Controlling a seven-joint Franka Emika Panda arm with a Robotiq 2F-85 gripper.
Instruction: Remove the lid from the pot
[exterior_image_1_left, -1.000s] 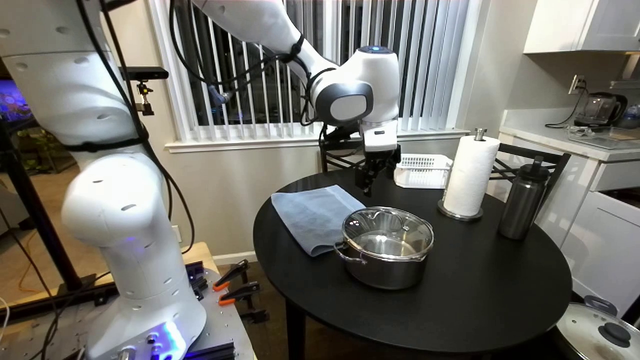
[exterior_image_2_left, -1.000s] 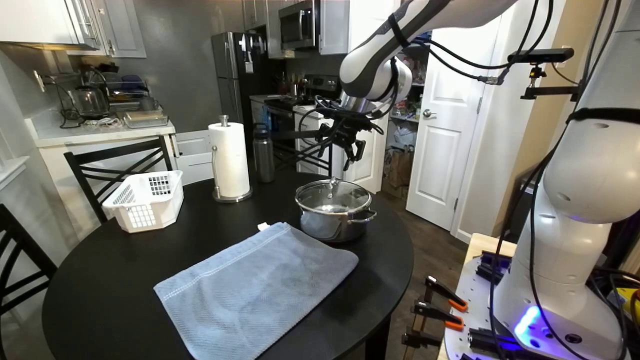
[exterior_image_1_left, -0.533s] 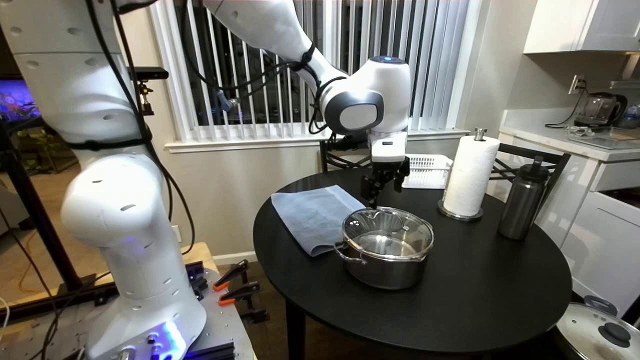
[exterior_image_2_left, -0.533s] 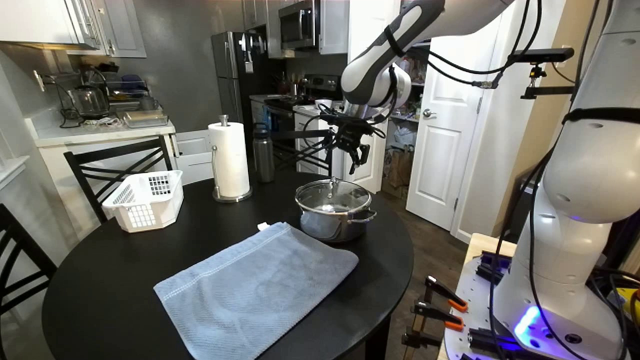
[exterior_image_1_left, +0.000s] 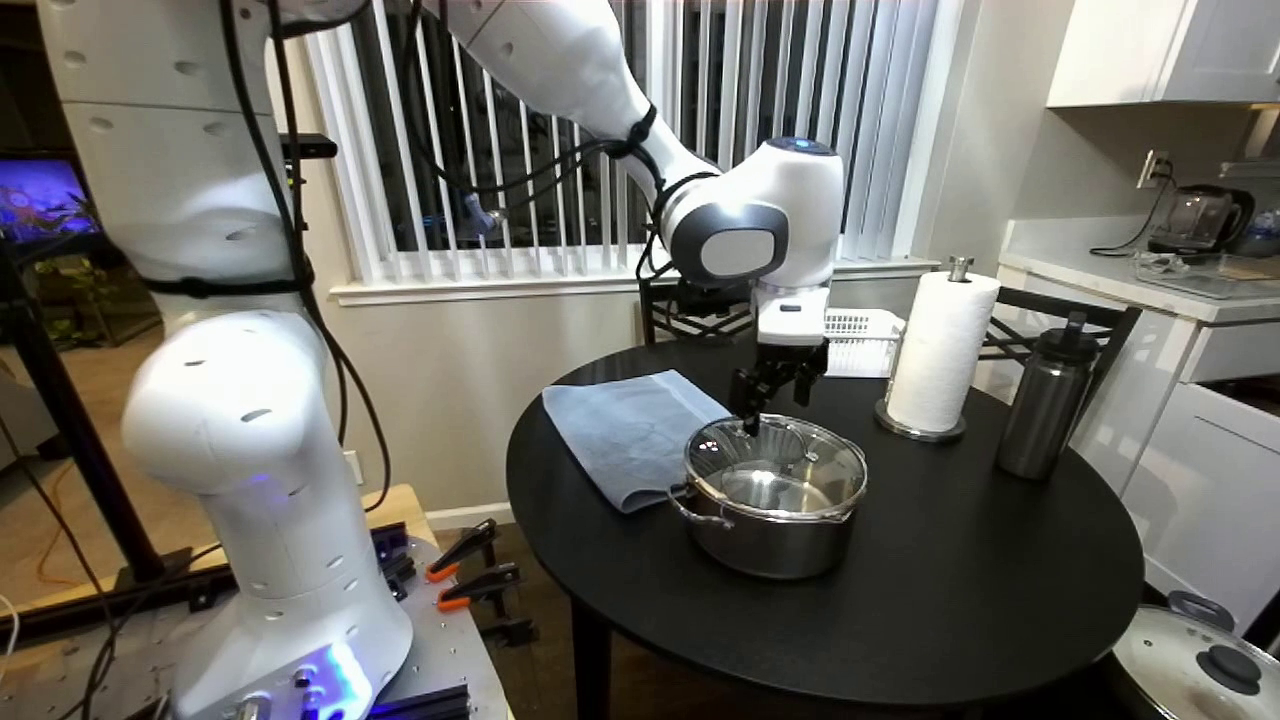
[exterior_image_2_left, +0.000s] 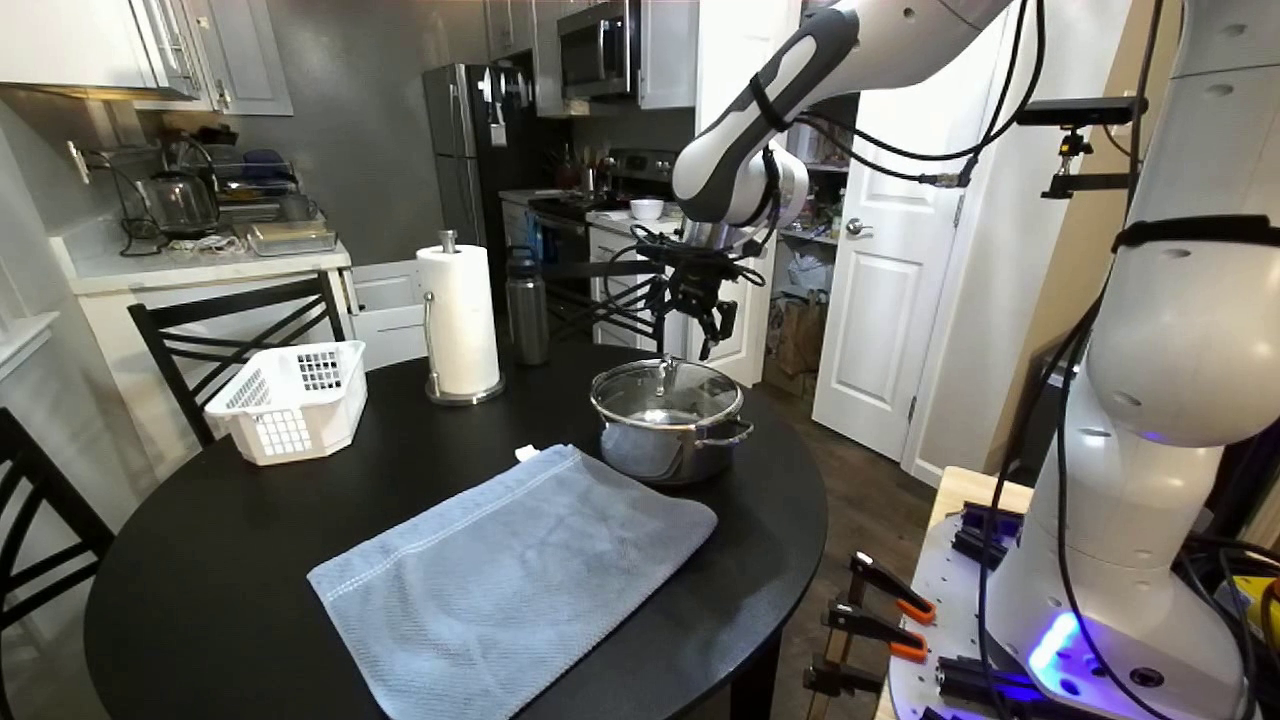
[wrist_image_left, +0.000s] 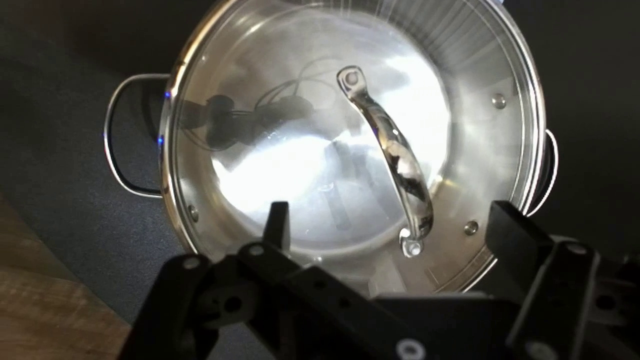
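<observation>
Lid (wrist_image_left: 387, 140) on pot (exterior_image_2_left: 655, 452) | pincer (wrist_image_left: 389, 215) spread above | cloth (exterior_image_2_left: 520, 585), table edge (exterior_image_2_left: 813, 510) near pot

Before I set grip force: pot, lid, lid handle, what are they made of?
Pot: polished metal, likely stainless steel; silvery wall with mirror-like reflections.
Lid: smooth, clear, probably glass, possibly plastic; the pot's floor shows through.
Lid handle: probably polished metal, though plated plastic is possible; sharp bright and dark reflections.
</observation>
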